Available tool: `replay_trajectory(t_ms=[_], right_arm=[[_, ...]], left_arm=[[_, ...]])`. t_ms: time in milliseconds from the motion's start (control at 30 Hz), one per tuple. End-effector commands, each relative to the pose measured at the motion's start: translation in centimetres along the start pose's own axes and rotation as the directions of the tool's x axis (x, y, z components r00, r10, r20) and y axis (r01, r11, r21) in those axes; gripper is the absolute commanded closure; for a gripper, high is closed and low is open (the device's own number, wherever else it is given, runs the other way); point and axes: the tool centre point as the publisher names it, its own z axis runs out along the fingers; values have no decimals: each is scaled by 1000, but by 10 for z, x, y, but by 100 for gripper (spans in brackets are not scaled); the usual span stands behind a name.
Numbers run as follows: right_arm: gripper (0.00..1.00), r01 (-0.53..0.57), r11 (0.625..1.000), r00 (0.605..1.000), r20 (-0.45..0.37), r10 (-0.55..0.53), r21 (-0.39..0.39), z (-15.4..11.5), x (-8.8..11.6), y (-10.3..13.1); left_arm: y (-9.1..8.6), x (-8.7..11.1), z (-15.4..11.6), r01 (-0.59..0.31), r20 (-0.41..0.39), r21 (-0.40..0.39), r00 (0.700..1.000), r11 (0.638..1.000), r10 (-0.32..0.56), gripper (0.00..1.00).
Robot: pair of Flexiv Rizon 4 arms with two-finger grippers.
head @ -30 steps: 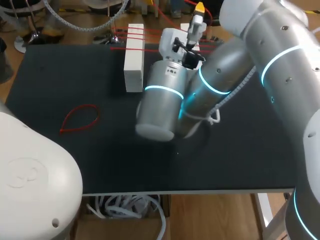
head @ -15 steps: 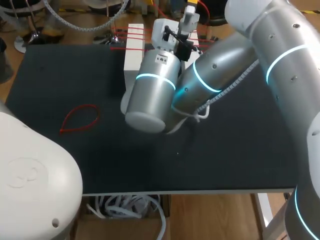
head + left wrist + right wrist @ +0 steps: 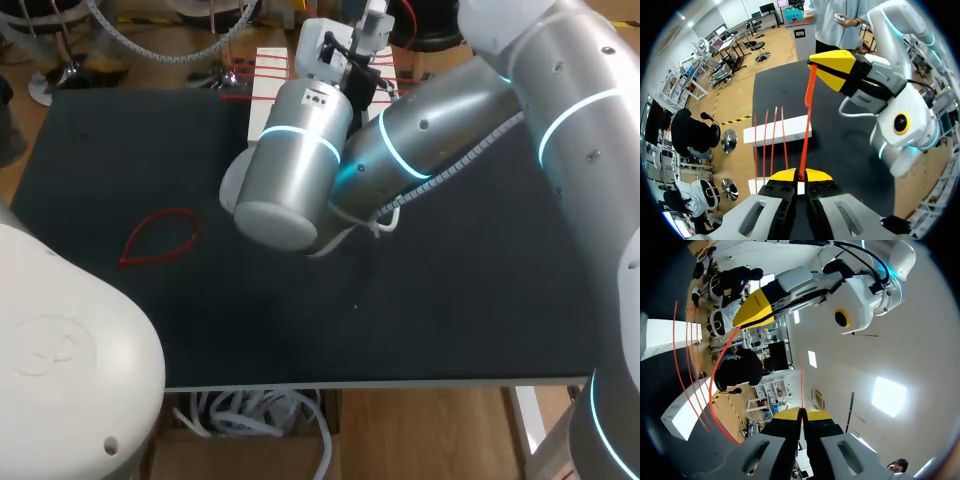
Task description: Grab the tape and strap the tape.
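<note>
A thin red tape [image 3: 807,120] is stretched between my two grippers above the table's far edge. In the left wrist view my left gripper [image 3: 800,176] is shut on one end, and the tape rises straight to my right gripper [image 3: 814,67], shut on the other end. From the right wrist view, the right gripper [image 3: 801,412] pinches the tape [image 3: 713,377], which bows across to the left gripper [image 3: 739,324]. My right arm reaches across the head view to the back middle, its gripper [image 3: 377,14] pointing away. The left gripper is out of the head view.
Two white blocks [image 3: 777,136] [image 3: 268,80] stand at the table's far edge with four red tapes [image 3: 765,145] laid across them. Another red tape, bent into a loop [image 3: 160,238], lies on the black table [image 3: 480,280] at the left.
My right arm has swung left and toward the table's far edge, now covering the near end of the left white block. Both grippers stay shut.
</note>
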Motion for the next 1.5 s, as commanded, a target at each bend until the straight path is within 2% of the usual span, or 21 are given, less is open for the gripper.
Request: replay_trajectory(t_ms=[33,467,733,867,1133,1400,1467,1500], right_arm=[[100,2,1000,1000,-10,-2,-4,1,-4,-1],[100,2,1000,1000,-10,-2,-4,1,-4,-1],[100,236,972,970,59,-236,14,-3,0,14],[100,297,955,952,80,-297,12,-2,3,19],[100,460,887,884,106,-455,-37,-6,14,24],[100,526,849,850,63,-522,-55,-4,7,24],[100,516,855,856,80,-511,-50,-2,5,24],[100,510,858,860,52,-507,-68,-1,2,22]], left_arm=[[0,-1,0,-1,-2,-2,1000,1000,1,100],[0,-1,0,-1,-2,-2,1000,1000,1,100],[0,-1,0,-1,-2,-2,1000,1000,1,100],[0,-1,0,-1,-2,-2,1000,1000,1,100],[0,-1,0,-1,-2,-2,1000,1000,1,100],[0,-1,0,-1,-2,-2,1000,1000,1,100],[0,-1,0,-1,-2,-2,1000,1000,1,100],[0,-1,0,-1,-2,-2,1000,1000,1,100]])
